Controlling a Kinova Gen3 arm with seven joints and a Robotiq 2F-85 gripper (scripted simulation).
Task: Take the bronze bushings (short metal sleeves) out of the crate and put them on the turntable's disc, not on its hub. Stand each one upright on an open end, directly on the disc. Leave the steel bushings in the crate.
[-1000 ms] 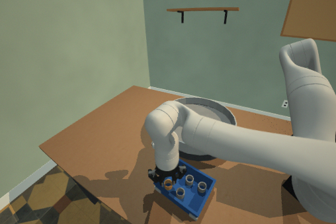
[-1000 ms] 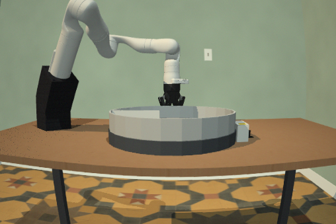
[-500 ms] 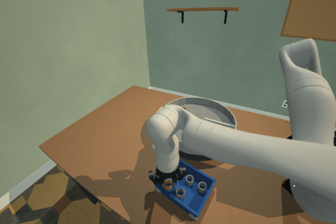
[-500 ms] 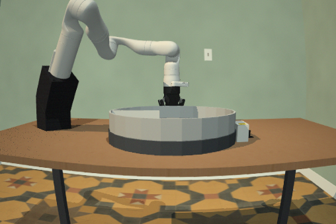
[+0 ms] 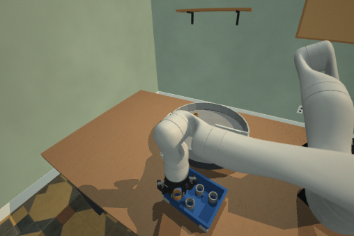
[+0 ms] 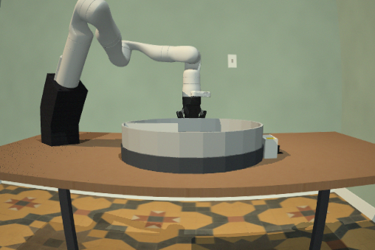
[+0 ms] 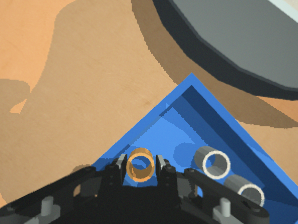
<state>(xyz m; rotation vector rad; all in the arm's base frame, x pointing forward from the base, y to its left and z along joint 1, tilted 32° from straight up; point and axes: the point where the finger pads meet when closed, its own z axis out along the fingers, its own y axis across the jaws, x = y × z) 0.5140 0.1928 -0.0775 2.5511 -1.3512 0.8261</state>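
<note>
A bronze bushing point(image 5: 177, 198) point(image 7: 140, 151) stands upright in the blue crate point(image 5: 205, 210) point(image 7: 161, 131), near one wall. My gripper point(image 5: 176, 191) point(image 6: 191, 116) point(image 7: 141, 162) is partly open, pointing down, with a fingertip on each side of this bushing and a narrow gap at each side in the wrist view. Three steel bushings point(image 5: 199, 189) point(image 5: 212, 197) point(image 5: 189, 203) stand in the crate; two show in the wrist view point(image 7: 204, 157) point(image 7: 237, 185). Another bronze piece point(image 5: 196, 114) is on the disc point(image 5: 211, 116) of the turntable, near its far wall. The arm hides the hub.
The turntable's tall round wall point(image 6: 192, 144) point(image 7: 235, 37) stands close behind the crate. A thin light bar point(image 5: 230, 129) reaches inward from that wall. A small white box point(image 6: 270, 147) is at the turntable's side. The crate stands near the table's edge.
</note>
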